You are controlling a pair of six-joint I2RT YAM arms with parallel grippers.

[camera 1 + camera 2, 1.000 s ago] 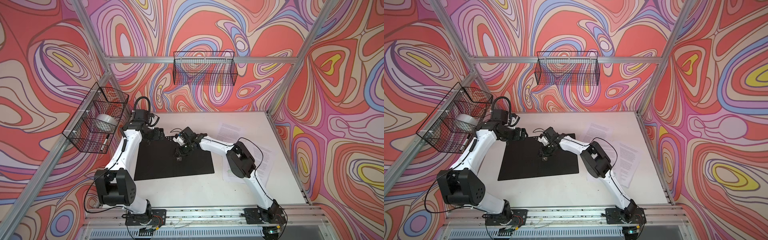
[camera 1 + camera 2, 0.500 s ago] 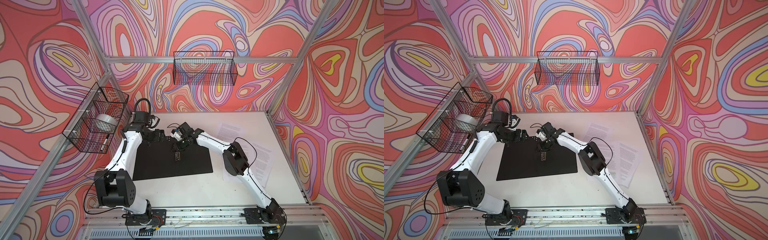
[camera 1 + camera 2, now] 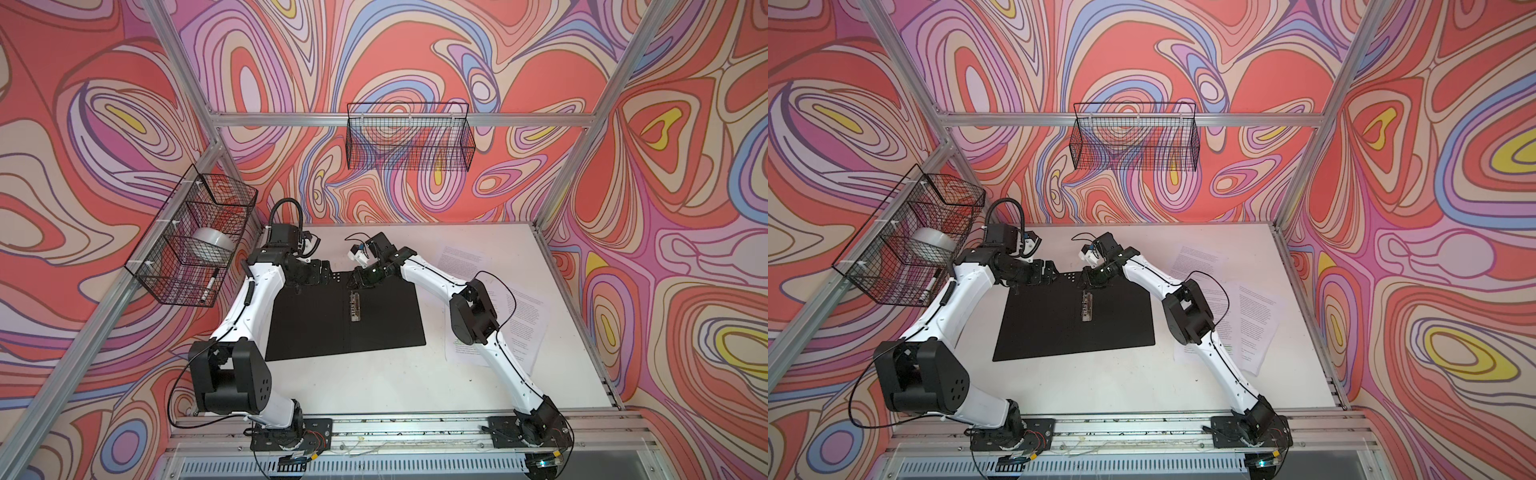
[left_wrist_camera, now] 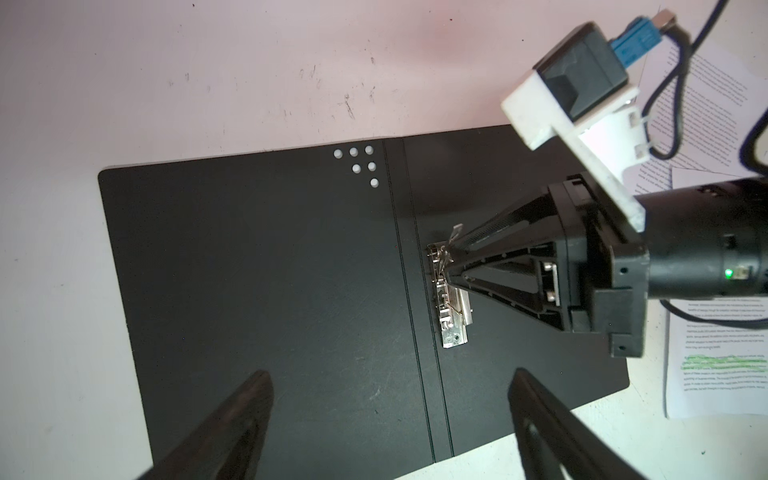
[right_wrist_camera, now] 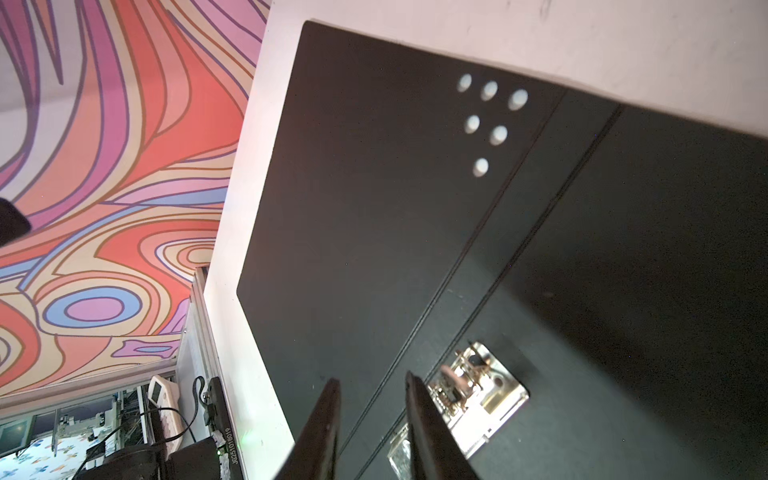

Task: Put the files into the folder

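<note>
The folder (image 3: 307,324) lies open and flat on the table, black inside up, in both top views (image 3: 1042,324). Its metal spine clip (image 3: 353,306) shows bare in the middle. My right gripper (image 5: 371,379) hovers at the far end of that clip (image 5: 478,399), jaws a narrow gap apart with only the spine (image 5: 478,270) behind them. My left gripper (image 4: 390,373) hangs wide open over the folder's (image 4: 257,270) far left part, holding nothing. The files (image 3: 519,324) lie on the table right of the folder, partly under my right arm; one sheet (image 4: 715,374) has green highlighted lines.
A wire basket (image 3: 195,245) on the left wall holds a tape roll and a marker. Another wire basket (image 3: 409,137) hangs on the back wall. One more sheet (image 3: 461,259) lies at the back right. White table (image 3: 374,386) shows in front of the folder.
My right gripper has pulled back from over the clip toward the folder's far edge, uncovering the clip. The left arm has stayed put.
</note>
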